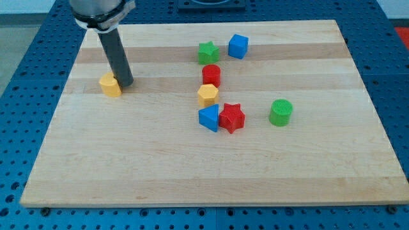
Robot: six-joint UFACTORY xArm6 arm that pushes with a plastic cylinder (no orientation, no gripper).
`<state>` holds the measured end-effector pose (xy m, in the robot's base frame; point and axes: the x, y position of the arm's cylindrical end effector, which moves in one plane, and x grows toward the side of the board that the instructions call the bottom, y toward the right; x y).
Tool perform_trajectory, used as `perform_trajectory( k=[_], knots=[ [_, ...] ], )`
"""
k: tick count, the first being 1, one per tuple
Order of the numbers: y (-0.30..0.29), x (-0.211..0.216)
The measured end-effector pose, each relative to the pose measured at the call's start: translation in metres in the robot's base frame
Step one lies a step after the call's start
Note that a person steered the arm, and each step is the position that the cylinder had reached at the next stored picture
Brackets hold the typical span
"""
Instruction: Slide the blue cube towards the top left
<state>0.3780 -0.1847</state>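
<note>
My tip (126,84) stood touching the yellow block (110,85) at the surface's (128,166) left, well apart from the blue cube (238,46). No claw was fitted, so nothing was held.

A pale wooden board (192,172) with a visible lengthwise grain filled most of the view, lit evenly with only soft shadows. It lay on a blue surface (32,70) dotted with a regular grid of small holes, which showed along all four sides. At the view's top edge a dark strip and a pale patch were too cropped to identify.
</note>
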Motion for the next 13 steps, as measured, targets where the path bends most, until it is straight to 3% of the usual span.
perform_trajectory(
  k=[3,4,5,7,8,9,10,11,12,13],
  knots=[
    [-0.016,0.000],
    [0.019,-0.003],
    [0.047,-0.047],
    [0.095,-0.185],
    [0.107,-0.186],
    [0.235,-0.157],
    [0.312,-0.115],
    [0.315,-0.115],
    [0.319,-0.071],
    [0.302,-0.074]
  ],
)
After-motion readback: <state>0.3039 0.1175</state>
